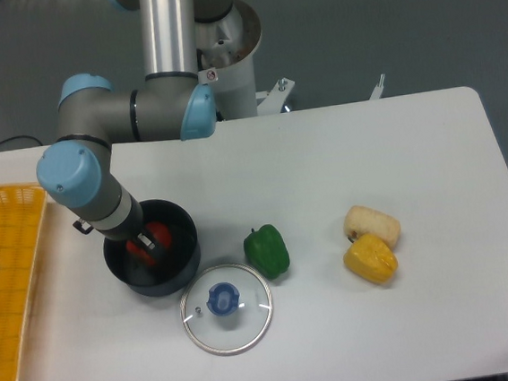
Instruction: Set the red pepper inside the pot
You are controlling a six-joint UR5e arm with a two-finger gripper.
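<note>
The dark pot stands left of the table's middle; its small loop handle shows beside the arm. The red pepper lies inside the pot, with only patches of red showing. My gripper reaches down into the pot from the upper left, right at the pepper. The wrist covers most of the fingers, so I cannot tell whether they still hold the pepper.
A round glass lid with a blue knob lies just in front of the pot. A green pepper stands right of the pot. A yellow pepper and a pale potato-like piece lie further right. A yellow basket sits at the left edge.
</note>
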